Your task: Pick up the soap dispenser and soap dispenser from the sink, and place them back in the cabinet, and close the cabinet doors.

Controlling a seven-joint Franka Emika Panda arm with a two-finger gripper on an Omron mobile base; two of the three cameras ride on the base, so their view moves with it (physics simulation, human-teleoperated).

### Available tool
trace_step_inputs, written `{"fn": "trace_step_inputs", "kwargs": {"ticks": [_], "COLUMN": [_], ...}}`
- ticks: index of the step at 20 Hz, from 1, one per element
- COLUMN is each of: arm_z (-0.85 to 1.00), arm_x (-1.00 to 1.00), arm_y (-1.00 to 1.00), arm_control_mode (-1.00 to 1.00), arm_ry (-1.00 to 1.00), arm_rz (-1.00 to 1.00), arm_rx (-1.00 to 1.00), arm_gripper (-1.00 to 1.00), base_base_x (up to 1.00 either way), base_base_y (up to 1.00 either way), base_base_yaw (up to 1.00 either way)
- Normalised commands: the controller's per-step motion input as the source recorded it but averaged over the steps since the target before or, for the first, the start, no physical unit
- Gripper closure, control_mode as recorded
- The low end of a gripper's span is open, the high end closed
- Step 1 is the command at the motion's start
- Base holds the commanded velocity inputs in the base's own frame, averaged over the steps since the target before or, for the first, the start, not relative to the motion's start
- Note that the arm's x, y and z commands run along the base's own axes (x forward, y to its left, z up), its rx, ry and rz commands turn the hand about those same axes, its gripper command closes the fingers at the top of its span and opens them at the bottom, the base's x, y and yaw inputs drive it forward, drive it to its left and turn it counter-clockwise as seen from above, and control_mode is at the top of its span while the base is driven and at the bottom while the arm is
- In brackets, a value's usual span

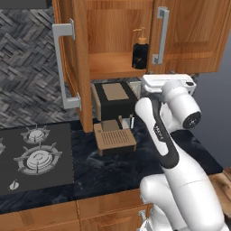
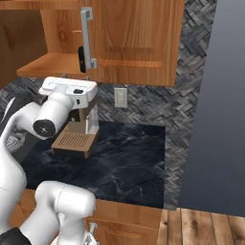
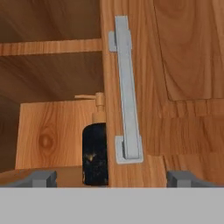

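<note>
Black soap dispenser [image 1: 140, 55] stands in the wooden cabinet [image 1: 108, 27] above dark marble counter [image 1: 113, 169]; jaws wide open, empty.

The arm [image 1: 180, 180] is built of rounded, glossy white shells joined by dark grey to black joints. A black band with small pale lettering runs along one slim link. A round black cap with a tiny light dot closes the wrist joint. The hand [image 2: 68, 89] is a flat white block with a dark slot along its face.
</note>
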Motion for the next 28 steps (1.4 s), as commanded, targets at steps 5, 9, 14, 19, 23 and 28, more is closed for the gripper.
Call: {"fn": "trace_step_inputs", "kwargs": {"ticks": [5, 9, 14, 19, 23, 28], "arm_z": [0.49, 0.51, 0.31, 0.02, 0.00, 0.00], "arm_x": [-0.49, -0.51, -0.60, -0.68, -0.62, -0.57], "arm_y": [0.17, 0.16, 0.16, 0.32, 0.38, 0.24], "arm_control_mode": [-1.00, -1.00, -1.00, -1.00, -1.00, -1.00], "arm_ry": [0.20, 0.20, 0.11, 0.00, -0.01, -0.05], "arm_rz": [-0.12, -0.13, -0.14, -0.08, -0.02, 0.00], "arm_rx": [-0.02, -0.01, -0.03, -0.07, -0.07, -0.04], "arm_gripper": [-1.00, -1.00, -1.00, -1.00, -1.00, -1.00], "base_base_x": [0.00, 0.00, 0.00, 0.00, 0.00, 0.00], "base_base_y": [0.00, 0.00, 0.00, 0.00, 0.00, 0.00], "base_base_yaw": [0.00, 0.00, 0.00, 0.00, 0.00, 0.00]}}
